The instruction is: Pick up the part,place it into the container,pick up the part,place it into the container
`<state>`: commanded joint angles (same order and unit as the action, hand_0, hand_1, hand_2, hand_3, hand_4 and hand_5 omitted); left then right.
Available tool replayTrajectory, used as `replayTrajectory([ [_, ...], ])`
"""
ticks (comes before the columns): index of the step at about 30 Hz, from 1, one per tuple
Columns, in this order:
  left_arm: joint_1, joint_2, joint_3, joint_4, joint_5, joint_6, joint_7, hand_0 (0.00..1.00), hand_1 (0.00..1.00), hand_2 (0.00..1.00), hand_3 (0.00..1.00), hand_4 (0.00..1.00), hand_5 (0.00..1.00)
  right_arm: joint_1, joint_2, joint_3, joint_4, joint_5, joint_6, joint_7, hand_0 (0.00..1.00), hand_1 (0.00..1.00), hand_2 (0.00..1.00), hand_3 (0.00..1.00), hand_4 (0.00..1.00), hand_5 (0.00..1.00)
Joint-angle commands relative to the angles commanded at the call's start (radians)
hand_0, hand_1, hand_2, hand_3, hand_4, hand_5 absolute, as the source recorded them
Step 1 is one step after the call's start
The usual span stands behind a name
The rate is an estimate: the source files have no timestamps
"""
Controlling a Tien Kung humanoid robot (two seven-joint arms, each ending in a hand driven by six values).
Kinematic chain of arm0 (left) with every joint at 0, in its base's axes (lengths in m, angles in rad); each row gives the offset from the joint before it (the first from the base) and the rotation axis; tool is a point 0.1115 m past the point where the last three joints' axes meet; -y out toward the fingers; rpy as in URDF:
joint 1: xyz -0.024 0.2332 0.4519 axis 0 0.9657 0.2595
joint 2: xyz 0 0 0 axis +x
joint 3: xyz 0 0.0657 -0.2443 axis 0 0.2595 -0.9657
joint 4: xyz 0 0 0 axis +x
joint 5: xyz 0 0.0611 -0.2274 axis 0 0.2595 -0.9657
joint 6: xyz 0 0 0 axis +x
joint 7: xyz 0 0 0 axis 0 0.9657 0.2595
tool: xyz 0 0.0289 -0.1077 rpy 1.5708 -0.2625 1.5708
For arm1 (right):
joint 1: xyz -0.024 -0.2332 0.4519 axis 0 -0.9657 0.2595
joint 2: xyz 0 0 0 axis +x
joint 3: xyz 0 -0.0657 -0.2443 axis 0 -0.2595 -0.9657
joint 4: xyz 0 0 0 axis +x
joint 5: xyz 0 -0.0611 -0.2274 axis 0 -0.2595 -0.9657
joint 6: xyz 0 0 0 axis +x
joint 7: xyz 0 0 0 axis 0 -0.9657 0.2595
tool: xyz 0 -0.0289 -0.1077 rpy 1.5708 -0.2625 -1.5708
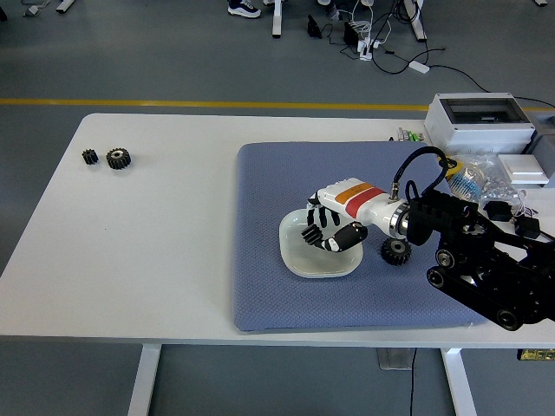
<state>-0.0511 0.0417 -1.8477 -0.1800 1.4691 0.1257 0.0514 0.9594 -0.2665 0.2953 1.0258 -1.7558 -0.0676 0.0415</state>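
Hand over dish, small gear held.

Right hand [328, 230], black-fingered with a white, red and orange wrist shell, hangs above the shallow white square dish [297, 258] at mid-pad; fingers curled, a small black toothed gear held between them. Black toothed gear [396, 251] lies on the blue-grey woven pad [260, 286] just beside the dish's right edge, under the forearm and apart from the fingers. Pad likely there to stop parts rolling and cushion the dish. Two more black gears, one small [89, 157] and one larger [118, 158], sit side by side far left on the white counter [156, 260], well apart from the pad. Left arm not visible. Judgement: first pick made; hand has the small gear over the dish.
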Motion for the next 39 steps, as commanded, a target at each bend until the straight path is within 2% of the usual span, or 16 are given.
replayTrajectory([
  [1,0.0,0.0,0.0,0.0,0.0,0.0,0.0,0.705,0.681,0.713,0.585,0.711,0.644,0.002,0.003,-0.002,-0.004,-0.002,0.001,-0.002,0.153,0.333,0.438,0.493,0.68,0.247],
  [6,-0.001,0.002,0.002,0.0,-0.002,0.0,0.0,0.705,0.681,0.713,0.585,0.711,0.644,0.004,0.013,-0.011,-0.014,-0.012,0.01,-0.015,0.153,0.333,0.438,0.493,0.68,0.247],
  [7,-0.001,0.002,0.002,0.0,-0.002,0.0,0.0,0.705,0.681,0.713,0.585,0.711,0.643,0.003,0.013,-0.01,-0.015,-0.019,0.014,-0.02,0.143,0.359,0.501,0.542,0.755,0.257],
  [12,-0.002,0.002,0.002,0.0,-0.002,0.0,0.0,0.705,0.681,0.713,0.585,0.711,0.643,0.003,0.008,-0.002,-0.018,-0.042,0.027,-0.028,0.143,0.359,0.501,0.542,0.755,0.257],
  [13,-0.001,0.003,0.002,0.0,-0.001,0.0,0.001,0.706,0.681,0.713,0.585,0.711,0.644,0.003,0.008,0.0,-0.019,-0.048,0.028,-0.028,0.138,0.363,0.589,0.7,0.871,0.29],
  [18,-0.001,0.004,0.002,0.0,-0.002,0.0,0.0,0.706,0.681,0.713,0.585,0.711,0.644,0.004,0.005,0.008,-0.023,-0.063,0.034,-0.026,0.138,0.363,0.589,0.7,0.871,0.29],
  [19,-0.001,0.004,0.002,0.0,-0.002,0.0,0.0,0.705,0.681,0.714,0.586,0.71,0.646,0.004,0.005,0.009,-0.023,-0.064,0.035,-0.024,0.139,0.368,0.694,0.846,0.944,0.311],
  [29,-0.001,0.007,0.002,0.0,-0.001,0.0,0.0,0.705,0.681,0.714,0.586,0.71,0.646,0.001,-0.007,0.026,-0.016,-0.075,0.047,-0.022,0.142,0.368,0.712,0.854,0.966,0.323],
  [33,-0.003,0.007,0.002,0.0,-0.002,0.0,-0.001,0.706,0.681,0.713,0.585,0.71,0.649,-0.012,-0.046,0.073,0.006,-0.082,0.058,-0.027,0.142,0.367,0.712,0.85,0.972,0.331],
  [36,-0.002,0.008,-0.002,0.0,0.001,0.0,-0.002,0.706,0.681,0.713,0.585,0.71,0.649,-0.024,-0.092,0.125,0.03,-0.093,0.076,-0.034,0.142,0.367,0.712,0.85,0.972,0.331],
  [39,0.003,0.009,-0.009,0.0,0.009,0.0,-0.001,0.705,0.681,0.714,0.585,0.709,0.648,-0.036,-0.161,0.181,0.057,-0.099,0.114,-0.041,0.146,0.375,0.706,0.832,0.978,0.333],
])
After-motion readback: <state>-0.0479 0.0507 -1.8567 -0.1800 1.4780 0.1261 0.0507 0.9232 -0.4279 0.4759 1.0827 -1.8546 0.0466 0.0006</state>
